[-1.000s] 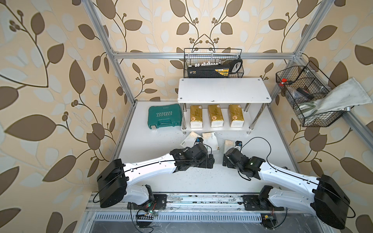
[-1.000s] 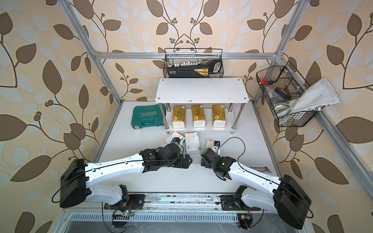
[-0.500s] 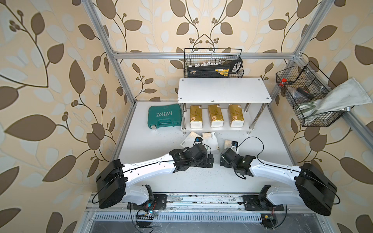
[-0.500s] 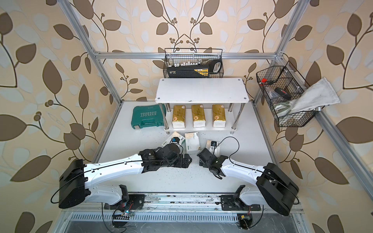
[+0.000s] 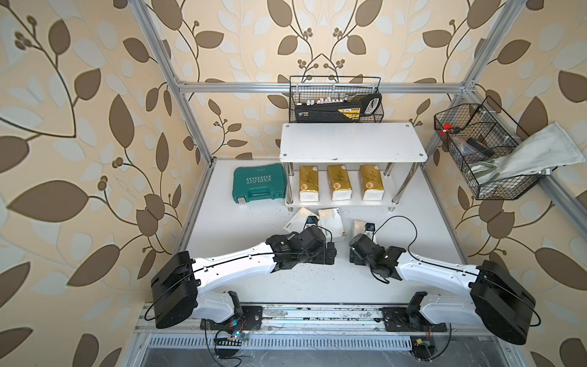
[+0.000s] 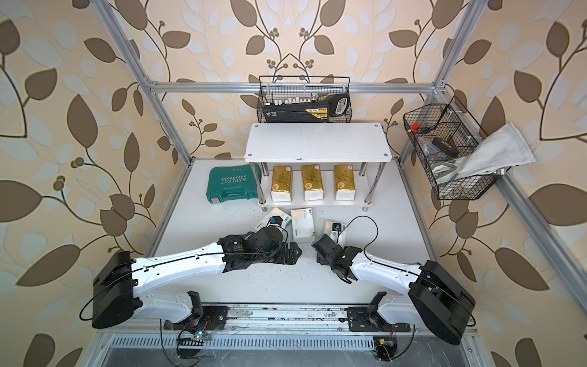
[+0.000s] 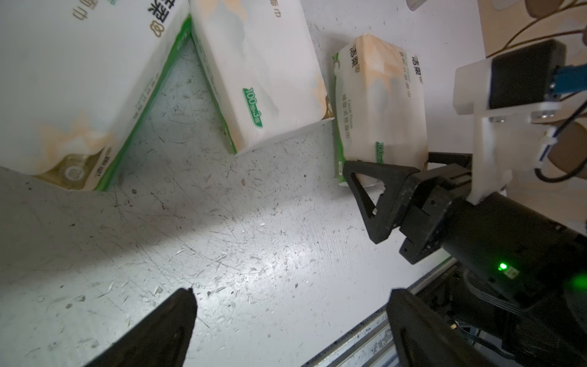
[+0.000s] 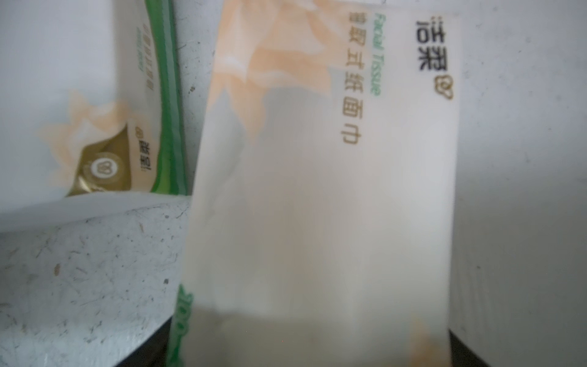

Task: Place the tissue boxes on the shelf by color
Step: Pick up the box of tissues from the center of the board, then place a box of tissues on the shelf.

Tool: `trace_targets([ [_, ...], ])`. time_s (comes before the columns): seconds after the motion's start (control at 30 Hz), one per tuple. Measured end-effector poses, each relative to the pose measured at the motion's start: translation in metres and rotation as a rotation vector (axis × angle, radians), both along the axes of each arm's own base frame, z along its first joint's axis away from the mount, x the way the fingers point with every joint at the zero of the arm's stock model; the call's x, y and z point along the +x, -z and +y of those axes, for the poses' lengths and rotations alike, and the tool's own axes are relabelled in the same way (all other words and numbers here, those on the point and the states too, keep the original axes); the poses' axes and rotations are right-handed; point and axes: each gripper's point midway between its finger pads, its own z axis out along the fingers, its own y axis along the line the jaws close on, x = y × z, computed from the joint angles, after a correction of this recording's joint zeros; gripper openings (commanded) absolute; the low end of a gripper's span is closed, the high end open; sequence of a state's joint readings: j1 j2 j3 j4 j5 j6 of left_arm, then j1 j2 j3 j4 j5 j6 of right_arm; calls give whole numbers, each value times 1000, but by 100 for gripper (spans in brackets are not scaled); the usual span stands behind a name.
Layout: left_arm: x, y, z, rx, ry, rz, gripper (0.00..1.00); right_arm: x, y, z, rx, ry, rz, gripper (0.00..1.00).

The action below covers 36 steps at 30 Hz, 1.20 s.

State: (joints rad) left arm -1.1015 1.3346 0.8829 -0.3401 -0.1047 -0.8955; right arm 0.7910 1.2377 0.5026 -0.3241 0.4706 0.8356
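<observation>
Three gold tissue boxes [image 5: 339, 181] stand in a row on the lower tier of the white shelf [image 5: 349, 143]; its top board is bare. Three white, green-labelled tissue boxes lie on the table in front of it: left [image 7: 79, 79], middle [image 7: 260, 73] and right [image 7: 381, 105]. My right gripper [image 8: 309, 349] is closing on the near end of the right white box [image 8: 324, 190], one finger against each long side. In a top view that gripper [image 5: 357, 238] hides most of the box. My left gripper [image 7: 290, 295] hangs open over bare table, short of the white boxes.
A green tool case [image 5: 259, 188] lies left of the shelf. A black wire basket [image 5: 335, 101] hangs on the back rail, and another [image 5: 482, 152] with a white cloth [image 5: 533, 152] hangs at the right. The two wrists are close together at mid-table [image 5: 238, 228].
The right gripper's jaws have narrowed from wide open onto the right white box, after a small move down. The left arm has not moved.
</observation>
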Motion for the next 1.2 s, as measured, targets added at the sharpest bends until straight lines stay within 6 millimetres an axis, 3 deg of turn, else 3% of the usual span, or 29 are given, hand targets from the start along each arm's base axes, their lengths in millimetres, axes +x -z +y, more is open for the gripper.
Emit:
trace_targets([
  [0.23, 1, -17, 4, -5, -12, -17, 99, -13, -24, -4, 68, -23, -19, 78],
  [0.43, 7, -69, 5, -67, -35, -77, 99, -27, -57, 3, 115, -85, -27, 77],
  [0.9, 11, -213, 52, -217, -127, -287, 99, -51, -197, 84, 222, -382, -140, 76],
  [1.03, 13, -249, 52, -249, -118, -335, 99, -51, -233, 94, 243, -416, -181, 76],
  [1.2, 21, -282, 33, -262, -77, -382, 99, -43, -296, 90, 251, -424, -286, 78],
])
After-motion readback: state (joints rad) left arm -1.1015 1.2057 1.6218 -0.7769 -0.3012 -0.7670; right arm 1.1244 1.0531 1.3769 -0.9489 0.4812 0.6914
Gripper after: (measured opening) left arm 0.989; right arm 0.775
